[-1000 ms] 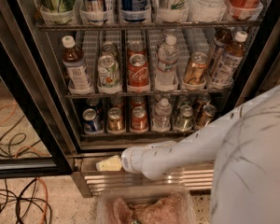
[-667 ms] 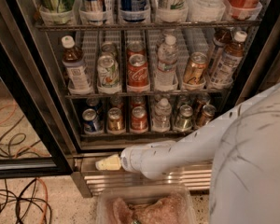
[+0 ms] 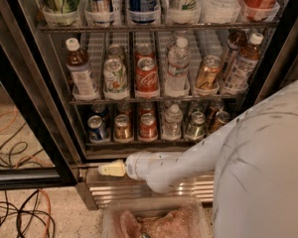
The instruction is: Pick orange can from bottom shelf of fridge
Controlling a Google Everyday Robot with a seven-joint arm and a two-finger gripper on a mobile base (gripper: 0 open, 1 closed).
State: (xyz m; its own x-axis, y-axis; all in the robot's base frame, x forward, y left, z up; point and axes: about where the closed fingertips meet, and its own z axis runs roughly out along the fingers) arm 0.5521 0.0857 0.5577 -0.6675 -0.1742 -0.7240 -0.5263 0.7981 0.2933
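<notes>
Fridge [image 3: 31, 114] door open, cables [image 3: 20, 217] on the floor to the left. Camera view: orange can [image 3: 122, 127] sits untouched on bottom shelf [image 3: 139, 143], between blue can [image 3: 96, 128] and red cola can [image 3: 148, 125]. Gripper [image 3: 111, 169] is low, in front of the steel base [image 3: 119, 193], below the shelf. Can't tell if it's open or closed. My read: reach, grasp and pull-out are all still to do.

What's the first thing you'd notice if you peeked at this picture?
The big white robot arm fills the lower right, stretched to the left with its pale gripper in front of the ribbed steel base of the fridge. Above it, wire shelves hold rows of drinks. The orange can stands on the bottom shelf, between a blue can and a red cola can.
</notes>
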